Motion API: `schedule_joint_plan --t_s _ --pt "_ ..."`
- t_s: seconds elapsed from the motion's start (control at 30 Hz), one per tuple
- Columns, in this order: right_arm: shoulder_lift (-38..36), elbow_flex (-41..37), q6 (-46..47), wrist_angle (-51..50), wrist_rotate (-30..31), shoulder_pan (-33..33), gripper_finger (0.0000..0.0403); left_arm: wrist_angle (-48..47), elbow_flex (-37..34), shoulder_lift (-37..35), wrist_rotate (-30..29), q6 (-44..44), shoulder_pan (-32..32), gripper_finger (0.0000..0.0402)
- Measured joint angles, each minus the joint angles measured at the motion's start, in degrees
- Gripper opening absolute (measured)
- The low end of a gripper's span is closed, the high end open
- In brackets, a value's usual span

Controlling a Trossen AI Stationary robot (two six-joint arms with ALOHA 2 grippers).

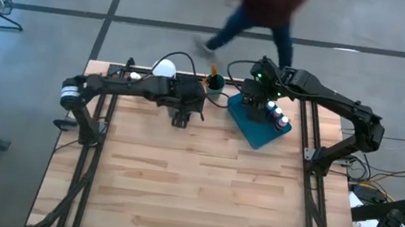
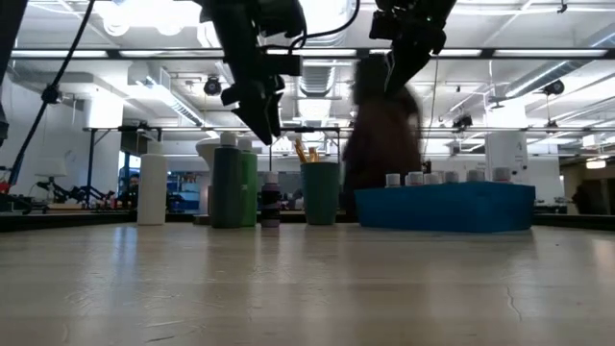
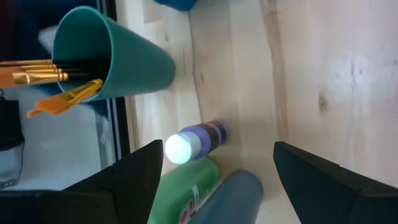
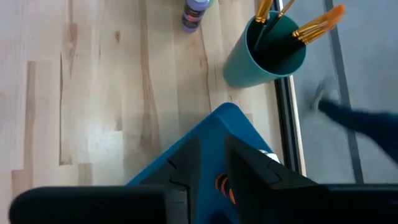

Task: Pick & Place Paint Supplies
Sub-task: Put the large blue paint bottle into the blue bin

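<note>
So we had the left gripper [image 3: 214,174] hanging right over a small purple paint bottle with a white cap [image 3: 198,142], fingers spread wide with the bottle sitting between them but nothing touching yet. That bottle stood on the pale wooden table [image 1: 201,184] near the back edge, just beside a tall green bottle [image 3: 186,196] and a grey-blue one [image 3: 233,199], which is probably why the fingers were opened that far, to straddle it without knocking its neighbours. In the low view the same little bottle [image 2: 271,205] was upright, between the green bottles and the teal plastic cup [image 2: 320,192] full of orange-handled brushes [image 3: 46,78].

The right gripper [image 1: 254,97] was parked above the rectangular blue tray [image 1: 252,124], where several white-capped paint bottles [image 1: 277,115] were already lined up along the far side. Its fingers looked pinched together with nothing between them, so we'd guess it had nothing to carry and was just waiting over the drop-off spot.

Judging by the layout, the tray is where the supplies go, and the purple bottle was next in line. The tricky bit would be coming down straight, since the neighbouring bottles were close enough to tip.

A person in a dark red top [image 1: 268,1] was walking past behind the table.
</note>
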Motion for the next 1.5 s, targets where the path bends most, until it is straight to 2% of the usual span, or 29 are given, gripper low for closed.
schedule_joint_plan --t_s 0.13,0.23,0.3,0.43,0.63,0.8,0.97,1.03,1.13,1.33,1.5 --pt "0.00 -0.36 -0.66 0.22 0.00 0.00 0.0055 0.10 0.00 0.00 -0.07 -1.53 1.34 0.0309" --pt "0.00 -0.70 -0.20 0.23 0.00 0.00 0.0048 2.17 -0.12 -0.13 -1.37 -8.62 1.45 0.0308" --pt "0.00 -1.03 -0.28 0.24 0.00 0.00 0.0044 3.98 -0.63 -0.71 -4.98 -13.13 0.36 0.0303" --pt "0.07 -1.49 -1.14 0.47 0.04 -0.19 0.0046 8.30 -0.63 -1.01 -16.38 -18.46 -4.08 0.0287" --pt "0.07 -1.99 1.59 0.57 0.05 -0.50 0.0064 19.16 -4.37 -1.11 -21.59 -33.27 -12.09 0.0279" --pt "0.07 -2.12 1.87 0.64 0.07 -1.02 0.0079 36.93 -12.65 -1.11 -34.02 -41.13 -19.16 0.0279" --pt "0.07 -2.14 1.90 0.74 0.07 -2.23 0.0086 54.77 -20.86 -0.05 -56.17 -41.94 -26.45 0.0279" --pt "0.07 -2.14 1.92 0.89 0.07 -2.88 0.0083 59.51 -22.77 1.28 -61.77 -41.08 -28.00 0.0279" --pt "0.07 -2.14 1.92 0.90 0.08 -3.61 0.0072 62.61 -24.72 2.95 -62.91 -42.49 -29.31 0.0279" --pt "0.07 -2.14 2.20 0.90 0.07 -4.13 0.0047 59.55 -32.50 3.83 -62.65 -50.50 -32.84 0.0279" --pt "0.04 -2.14 1.76 2.06 0.07 -4.24 0.0037 59.68 -42.58 1.50 -59.48 -64.53 -35.35 0.0279"
